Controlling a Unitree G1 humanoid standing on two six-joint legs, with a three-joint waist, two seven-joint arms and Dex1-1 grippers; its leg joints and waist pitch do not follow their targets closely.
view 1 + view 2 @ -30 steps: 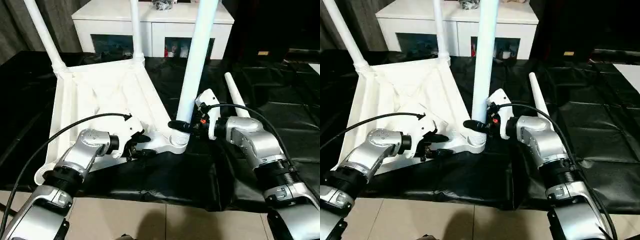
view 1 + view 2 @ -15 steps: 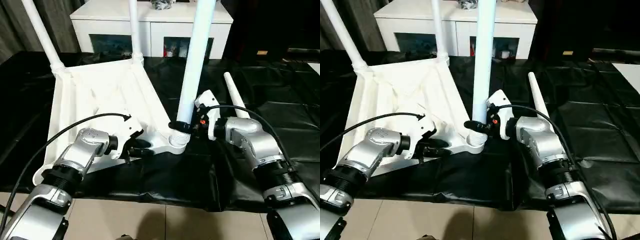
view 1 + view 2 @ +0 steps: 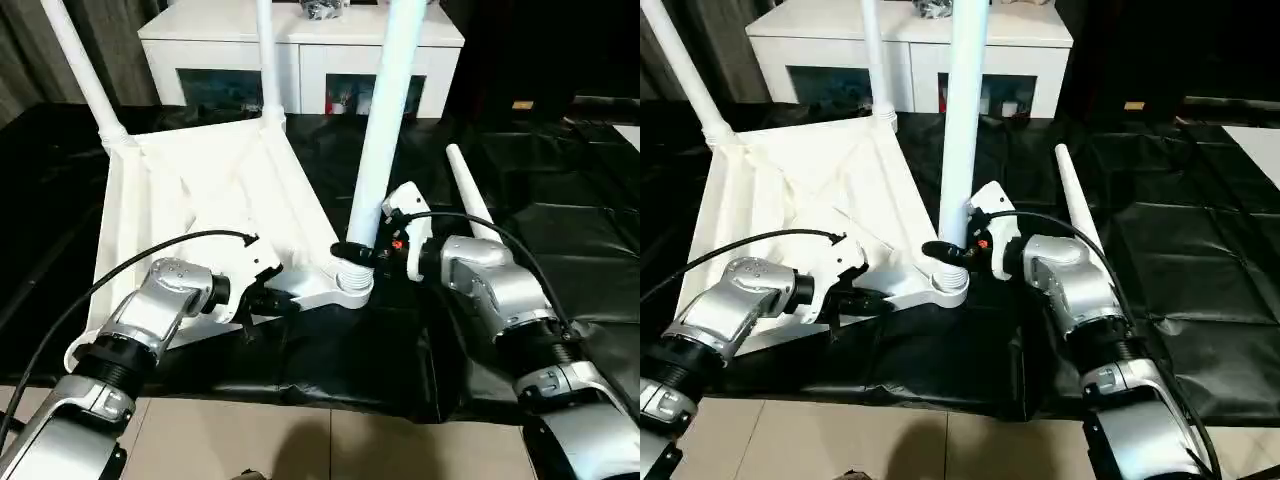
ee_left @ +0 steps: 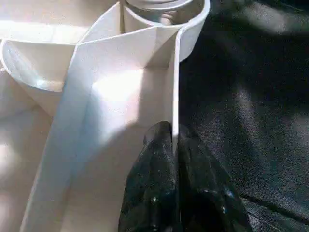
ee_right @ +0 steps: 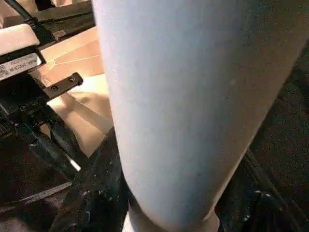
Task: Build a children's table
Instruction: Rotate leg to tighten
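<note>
Left eye view | tabletop [image 3: 200, 190] upside-down, white | three legs [image 3: 385, 110] upright

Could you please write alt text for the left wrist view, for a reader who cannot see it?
The left hand is shut on the thin rim of the white tabletop, just short of a rounded corner socket, with black sheeting beside it.

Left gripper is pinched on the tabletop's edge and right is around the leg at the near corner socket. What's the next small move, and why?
Probably twist or press the long white tapered leg further down into the near rounded corner socket. The right gripper is shut on the leg's base just above the socket, and the left gripper clamps the thin rim of the upturned white plastic tabletop, bracing it. Whether the leg is fully seated can't be seen.
</note>
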